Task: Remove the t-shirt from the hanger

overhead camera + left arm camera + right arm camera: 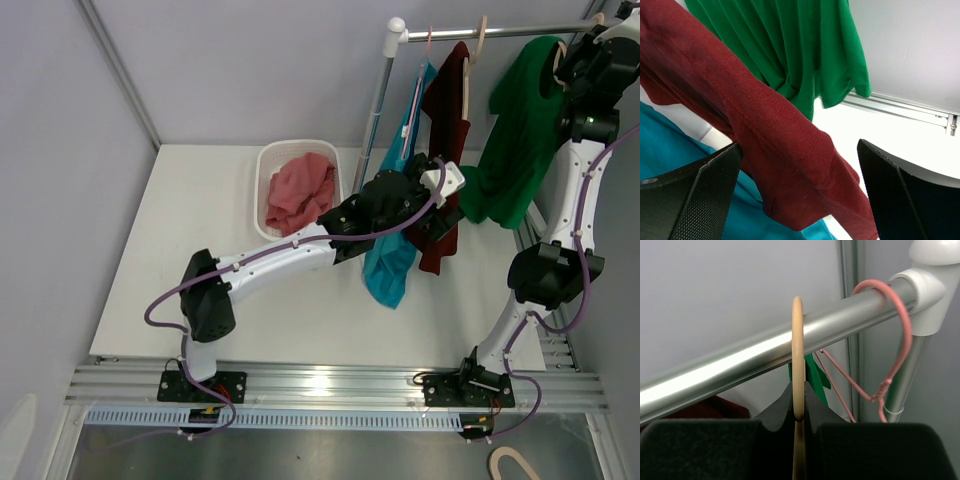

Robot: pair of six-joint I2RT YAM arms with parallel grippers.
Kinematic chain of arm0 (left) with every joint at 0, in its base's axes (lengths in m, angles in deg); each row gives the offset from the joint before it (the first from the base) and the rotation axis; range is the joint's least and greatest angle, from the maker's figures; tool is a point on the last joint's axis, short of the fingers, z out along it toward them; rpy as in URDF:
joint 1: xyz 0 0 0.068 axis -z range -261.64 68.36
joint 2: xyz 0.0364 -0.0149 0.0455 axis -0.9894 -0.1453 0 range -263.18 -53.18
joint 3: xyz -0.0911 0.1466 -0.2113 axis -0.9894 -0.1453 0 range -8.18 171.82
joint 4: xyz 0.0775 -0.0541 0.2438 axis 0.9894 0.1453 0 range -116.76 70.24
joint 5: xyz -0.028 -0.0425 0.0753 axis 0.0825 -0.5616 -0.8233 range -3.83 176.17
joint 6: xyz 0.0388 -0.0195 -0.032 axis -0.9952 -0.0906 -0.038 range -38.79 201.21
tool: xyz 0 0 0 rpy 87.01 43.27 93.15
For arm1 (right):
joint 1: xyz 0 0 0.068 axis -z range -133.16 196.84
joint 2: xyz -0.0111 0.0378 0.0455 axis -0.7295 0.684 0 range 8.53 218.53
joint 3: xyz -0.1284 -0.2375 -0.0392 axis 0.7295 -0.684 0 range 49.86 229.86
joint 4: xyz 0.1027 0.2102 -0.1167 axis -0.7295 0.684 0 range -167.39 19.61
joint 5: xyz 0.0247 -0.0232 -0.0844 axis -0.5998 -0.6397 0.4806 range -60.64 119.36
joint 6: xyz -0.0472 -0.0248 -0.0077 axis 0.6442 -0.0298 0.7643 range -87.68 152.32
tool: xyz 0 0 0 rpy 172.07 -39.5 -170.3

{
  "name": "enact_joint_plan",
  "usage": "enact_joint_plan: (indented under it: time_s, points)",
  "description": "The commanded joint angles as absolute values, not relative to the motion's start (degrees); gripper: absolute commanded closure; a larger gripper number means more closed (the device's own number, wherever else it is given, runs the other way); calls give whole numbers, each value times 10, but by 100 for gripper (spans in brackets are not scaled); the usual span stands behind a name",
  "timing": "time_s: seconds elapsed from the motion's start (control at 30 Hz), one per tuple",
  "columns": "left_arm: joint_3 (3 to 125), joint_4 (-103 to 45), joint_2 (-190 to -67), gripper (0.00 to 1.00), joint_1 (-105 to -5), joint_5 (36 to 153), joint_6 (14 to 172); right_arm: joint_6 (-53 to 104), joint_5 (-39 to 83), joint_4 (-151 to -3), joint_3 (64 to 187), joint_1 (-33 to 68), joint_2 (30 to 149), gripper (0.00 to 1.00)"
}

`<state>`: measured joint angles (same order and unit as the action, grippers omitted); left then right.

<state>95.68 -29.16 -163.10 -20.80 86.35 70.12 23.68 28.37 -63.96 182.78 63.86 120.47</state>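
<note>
Left gripper (799,167) spread wide, maroon t-shirt (765,130) between my fingers; right gripper (799,417) clamped on wooden hanger (797,340), at rail (730,370)

Overhead, wrist close-ups; shared green t-shirt (520,130)

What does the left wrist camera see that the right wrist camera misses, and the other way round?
Only the left wrist: teal cloth, the white table, and the left tool, open, straddling a dark red t-shirt. Only the right wrist: a shiny metal rail, a pink wire hanger hook, and a tan wooden hanger hook pinched in the right tool. Both: green cloth and the dark red, mere slivers in the right wrist view.
</note>
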Motion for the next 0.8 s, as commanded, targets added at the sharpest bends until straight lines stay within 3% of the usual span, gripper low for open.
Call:
enact_joint_plan:
  time_s: [0.0, 0.33, 0.77]
  points:
    - [955, -319, -1595, 1, -211, 864, 699, 248, 264, -639, 1861, 620, 1163, 100]
    - [919, -326, -1563, 0, -211, 844, 701, 228, 224, -571, 1881, 626, 1098, 100]
    - [890, -325, -1516, 1, -202, 827, 707, 217, 235, -489, 1750, 628, 982, 100]
